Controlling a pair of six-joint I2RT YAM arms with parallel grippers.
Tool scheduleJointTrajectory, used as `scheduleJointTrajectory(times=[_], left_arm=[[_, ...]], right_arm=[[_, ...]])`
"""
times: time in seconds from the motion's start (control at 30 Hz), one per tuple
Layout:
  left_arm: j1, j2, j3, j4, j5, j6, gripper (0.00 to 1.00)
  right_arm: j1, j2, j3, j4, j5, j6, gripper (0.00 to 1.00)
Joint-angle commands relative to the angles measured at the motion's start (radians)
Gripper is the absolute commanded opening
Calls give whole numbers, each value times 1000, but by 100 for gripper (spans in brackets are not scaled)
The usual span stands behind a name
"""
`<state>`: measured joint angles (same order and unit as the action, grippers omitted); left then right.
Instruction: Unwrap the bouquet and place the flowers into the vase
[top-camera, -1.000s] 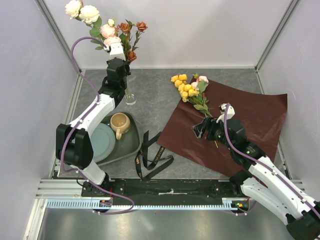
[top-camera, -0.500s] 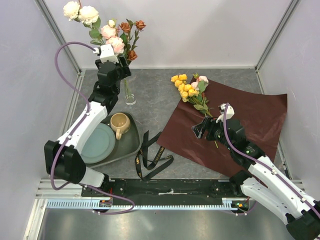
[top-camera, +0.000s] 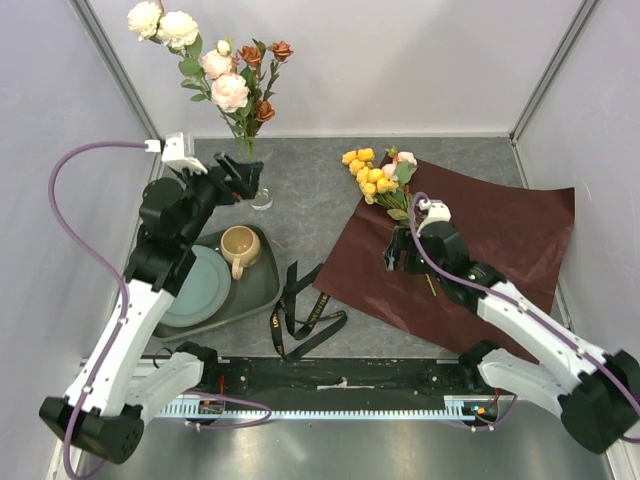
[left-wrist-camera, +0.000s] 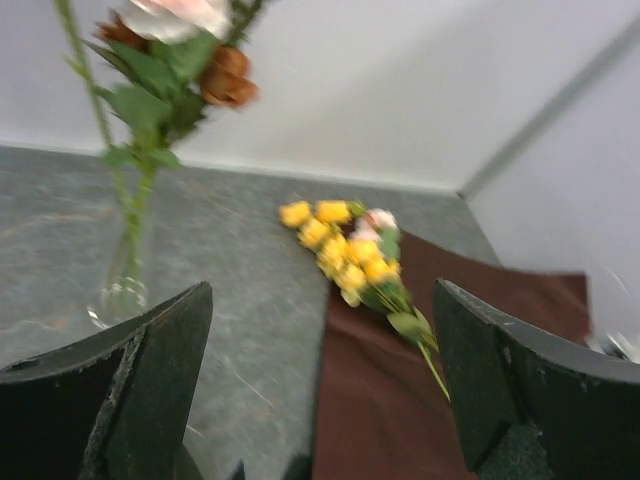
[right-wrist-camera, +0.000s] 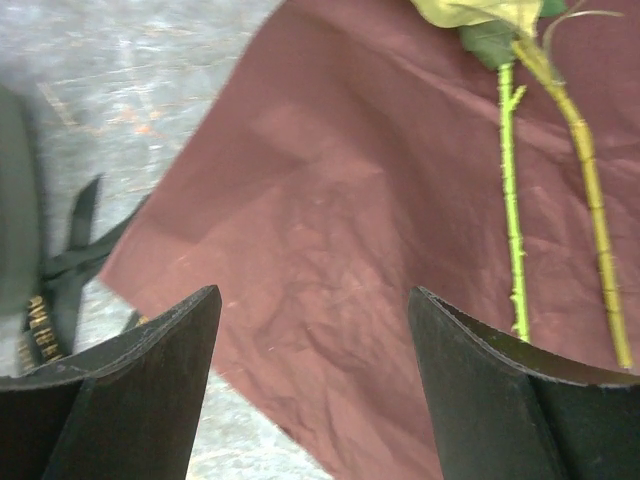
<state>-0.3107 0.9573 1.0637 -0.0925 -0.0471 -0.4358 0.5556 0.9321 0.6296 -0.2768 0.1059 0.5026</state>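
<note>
The clear glass vase (top-camera: 259, 196) stands at the back left and holds white, pink and rust flowers (top-camera: 229, 91). My left gripper (top-camera: 243, 182) hovers open just left of the vase, touching nothing. In the left wrist view the vase (left-wrist-camera: 122, 292) is at the left, and the left gripper (left-wrist-camera: 320, 370) is open around bare space. A yellow and pink spray (top-camera: 373, 177) lies on the flat maroon paper (top-camera: 500, 240). My right gripper (top-camera: 398, 251) is open above the spray's stems (right-wrist-camera: 512, 230). The right wrist view shows the right gripper (right-wrist-camera: 315, 360) holding nothing over the paper (right-wrist-camera: 330, 220).
The untied black ribbon (top-camera: 301, 311) lies on the table between the arms. A dark tray (top-camera: 262, 283) at the left carries a tan mug (top-camera: 240, 248) and a pale green plate (top-camera: 196, 284). White walls close in the back and both sides.
My left gripper has opened, let go of the stems in the vase and moved up and back to the left. The right gripper has shifted slightly back-left over the yellow spray's stems.
</note>
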Motion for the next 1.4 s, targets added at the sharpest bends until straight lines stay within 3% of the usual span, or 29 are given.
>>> scheduleJointTrajectory(times=[0.0,0.1,0.2,0.4,0.53,0.63,0.9,1.27,1.37], left_arm=[[2,-48,-57,-113,340,-69,95],[1,-42,-89,-153,492,-81,92],[1,-40,-149,-116,610,-112,91],[-5,-14,-211,-44,751,-130,85],[-16,9,-215,-46,793,-106,84],[-51,9,-209,-70,776,-78,84],[-146,-6,-196,-121,733,-24,84],[-166,-12,-153,-196,671,34,84],[-166,-11,-153,-197,673,28,84]], right_arm=[[-3,158,137,-65,237,-85,83],[-29,342,237,-130,433,-111,83],[-68,446,268,-139,527,-131,83],[-206,556,271,-82,506,-173,77],[-276,602,262,-38,414,-194,56],[-276,622,266,-12,385,-226,50],[-276,640,252,97,281,-274,51],[-250,777,300,159,307,-360,47],[-250,790,297,182,293,-375,40]])
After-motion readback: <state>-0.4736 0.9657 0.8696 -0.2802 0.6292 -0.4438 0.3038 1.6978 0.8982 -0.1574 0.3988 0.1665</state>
